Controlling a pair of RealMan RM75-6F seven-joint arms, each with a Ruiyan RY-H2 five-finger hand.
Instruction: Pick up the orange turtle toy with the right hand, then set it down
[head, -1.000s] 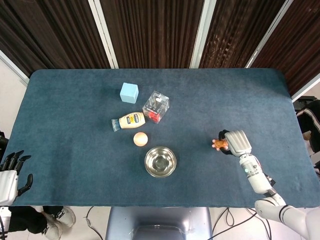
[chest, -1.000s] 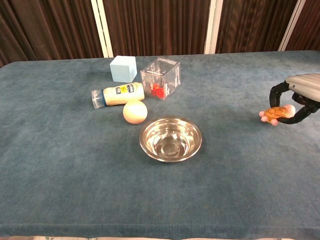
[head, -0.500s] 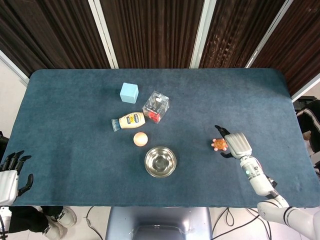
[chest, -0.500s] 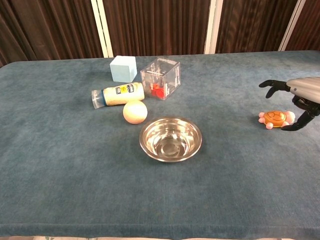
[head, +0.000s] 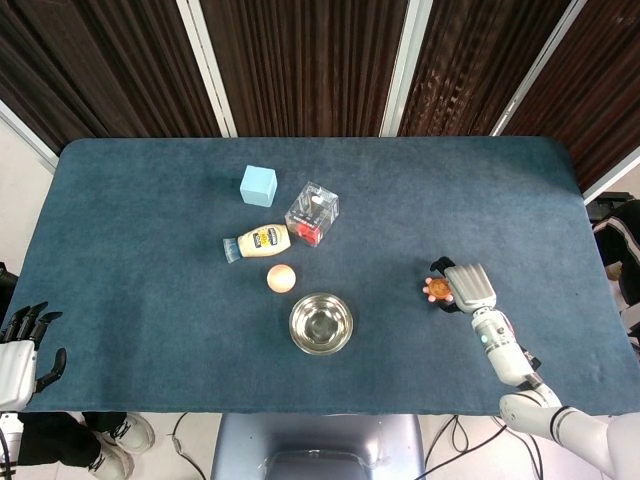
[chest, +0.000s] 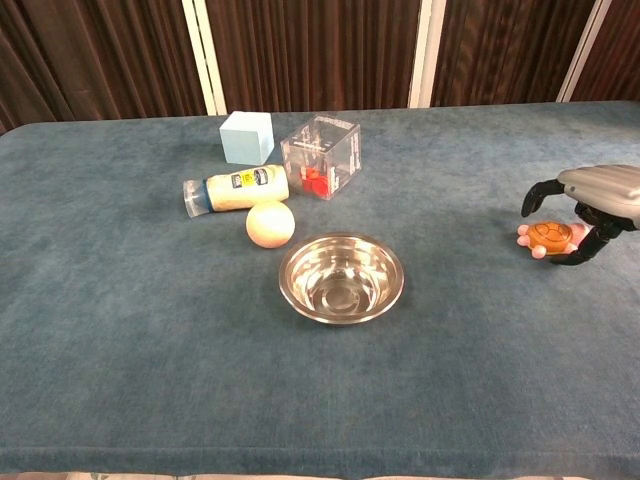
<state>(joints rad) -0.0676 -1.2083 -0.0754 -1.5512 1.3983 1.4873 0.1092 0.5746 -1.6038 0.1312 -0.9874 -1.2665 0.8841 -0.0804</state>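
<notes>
Since half a second ago, the right hand (chest: 598, 192) has lowered over the orange turtle toy (chest: 549, 237), its fingers (chest: 537, 194) curling down around the shell from spread; whether they touch it cannot be told. The turtle lies flat on the table (head: 150, 300), at about 3 o'clock from the steel bowl (head: 321, 323), well apart from it. In the chest view its long axis runs left to right; which end is the head cannot be told. The left hand (head: 22, 352) is held above the table's 8 o'clock edge, fingers spread, holding nothing. Clear box (head: 312, 212), bottle (head: 258, 242), blue cube (head: 258, 185) and ball (head: 281, 278) cluster at 11 o'clock from the bowl.
</notes>
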